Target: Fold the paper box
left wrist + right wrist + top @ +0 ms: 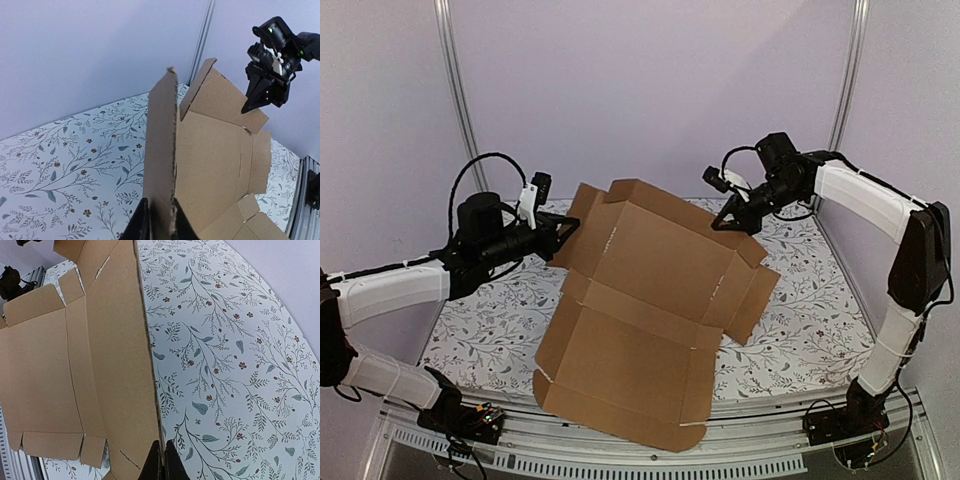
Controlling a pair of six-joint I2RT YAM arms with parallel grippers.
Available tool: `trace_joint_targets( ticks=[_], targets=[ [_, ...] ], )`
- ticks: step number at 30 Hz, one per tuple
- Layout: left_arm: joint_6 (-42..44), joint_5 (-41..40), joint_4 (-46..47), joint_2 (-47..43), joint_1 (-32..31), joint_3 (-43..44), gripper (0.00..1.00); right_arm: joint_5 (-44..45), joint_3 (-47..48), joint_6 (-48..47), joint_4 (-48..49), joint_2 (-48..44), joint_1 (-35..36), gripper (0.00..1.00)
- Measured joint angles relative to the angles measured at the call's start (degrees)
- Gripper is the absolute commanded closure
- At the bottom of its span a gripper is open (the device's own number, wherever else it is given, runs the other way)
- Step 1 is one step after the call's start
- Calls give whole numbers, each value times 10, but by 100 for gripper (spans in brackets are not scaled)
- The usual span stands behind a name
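The left fingers [141,227] are seen slightly open around the lower edge of a flap of the paper box [640,300], which stands upright between them in the left wrist view. The right fingers [156,467] are closed together with no gap. The sheet's right-hand edge runs straight into them, so a pinch on that edge is judged likely.

Nearest the arm bases, the front panel of the sheet is laid past the near edge of the worktop [800,330], with one rounded corner overhanging it. Behind that, the wide middle panels are spread open and their creases are visible but not bent. Farther back, the sheet is tilted up off the floral cover, and the small side flaps there are only partly raised.

The task is judged to be at an early stage. No wall is stood up and locked, no tab is tucked into a slot, and no lid is closed. Nearly all of the folding is left to do.

The box is between the two arms. The left fingers are at its far-left flap and the right fingers at its far-right edge, and the rest of the sheet spreads from them toward the near edge.
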Motion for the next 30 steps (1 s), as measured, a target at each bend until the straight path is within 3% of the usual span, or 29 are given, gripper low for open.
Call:
trace_joint_targets(
  ticks=[3, 7, 15, 22, 30],
  targets=[
    [-17, -9, -5, 0, -4, 0, 62, 20, -19, 2, 3, -14, 18, 100],
    [-41, -31, -31, -5, -8, 0, 53, 57, -55, 15, 17, -38, 41, 100],
    [-95, -114, -136, -87, -10, -8, 43, 147, -143, 44, 76, -92, 85, 100],
    [-169, -154, -282, -150, -10, -2, 44, 218, -170, 67, 101, -131, 130, 100],
    [-239, -76, -400, -102, -13, 1, 48, 269, -178, 89, 108, -165, 162, 100]
  ],
)
